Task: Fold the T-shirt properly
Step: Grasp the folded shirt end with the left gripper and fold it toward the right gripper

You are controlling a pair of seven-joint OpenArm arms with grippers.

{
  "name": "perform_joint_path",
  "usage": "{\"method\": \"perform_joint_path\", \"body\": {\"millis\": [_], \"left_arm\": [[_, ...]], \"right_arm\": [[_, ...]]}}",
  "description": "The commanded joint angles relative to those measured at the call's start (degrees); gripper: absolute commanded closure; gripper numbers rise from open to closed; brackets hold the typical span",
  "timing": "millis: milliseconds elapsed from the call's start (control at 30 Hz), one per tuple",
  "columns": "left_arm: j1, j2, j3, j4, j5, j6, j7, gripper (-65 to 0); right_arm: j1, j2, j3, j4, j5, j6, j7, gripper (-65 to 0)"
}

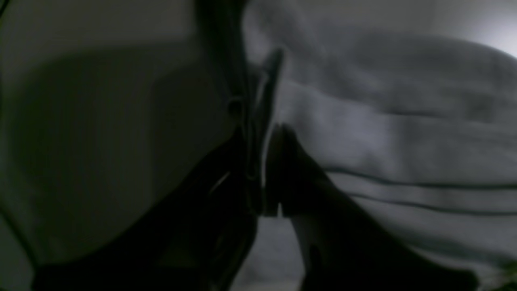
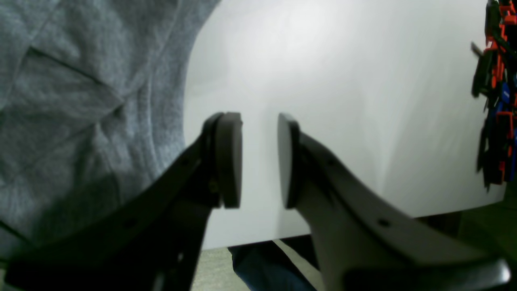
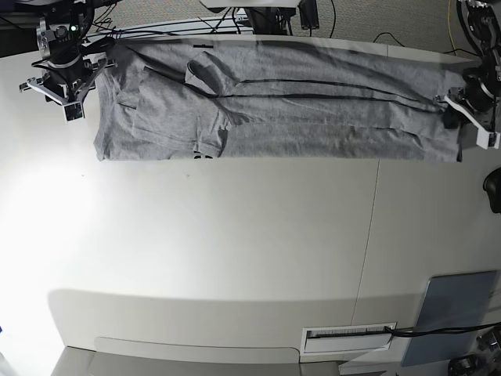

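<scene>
The heather-grey T-shirt point(image 3: 313, 102) lies as a long, creased band across the far side of the white table, with a trace of black lettering at its near edge. My left gripper point(image 3: 456, 112) is at the shirt's right end. In the dim left wrist view its jaws point(image 1: 264, 169) are pressed together on a thin edge of the T-shirt point(image 1: 404, 121). My right gripper point(image 3: 72, 102) stands just off the shirt's left end. In the right wrist view it point(image 2: 260, 161) is open over bare table, with the T-shirt point(image 2: 80, 101) beside its left finger.
A grey-blue flat pad point(image 3: 454, 313) lies at the near right corner, beside a white slotted plate point(image 3: 348, 337). Cables run along the far edge behind the shirt. A red and black rig point(image 2: 494, 101) stands past the table's side.
</scene>
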Motion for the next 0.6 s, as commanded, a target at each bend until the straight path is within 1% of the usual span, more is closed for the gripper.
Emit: {"method": "perform_joint_path", "body": {"millis": [0,67,167,267,400,467,567], "left_arm": [[0.57,0.37,-0.11,3.85,-0.92,-0.55,-0.33,0.0],[1.79,3.45,-0.04,9.51,-3.52,-0.87,1.97,0.0],[3.45,9.16,0.42,17.40,-8.04,-0.85,3.15,0.0],[4.33,13.75,4.31,22.73,-8.15,-0.85,3.32,0.0],[4.28,16.96,15.56,23.58,-7.21,-0.11,3.43,0.0],[4.09,17.88,21.55,23.58,-4.09,2.45,2.36,0.0],[3.56,18.01,29.24,23.58,1.16,6.88,-1.03,0.0]], "right_arm": [[0.44,0.68,0.44,0.81,-0.52,-0.33,0.90,-15.8],[0.96,0.70,0.44,0.81,-0.50,-0.33,0.90,-15.8],[1.92,0.70,0.44,0.81,-0.48,-0.33,0.90,-15.8],[2.43,0.70,0.44,0.81,0.15,-0.31,0.83,-15.8],[2.89,0.70,0.44,0.81,1.14,-0.28,0.74,-15.8],[2.89,0.70,0.44,0.81,1.16,-0.28,0.79,-15.8],[2.86,0.70,0.42,0.81,1.14,-0.28,0.72,-15.8]]}}
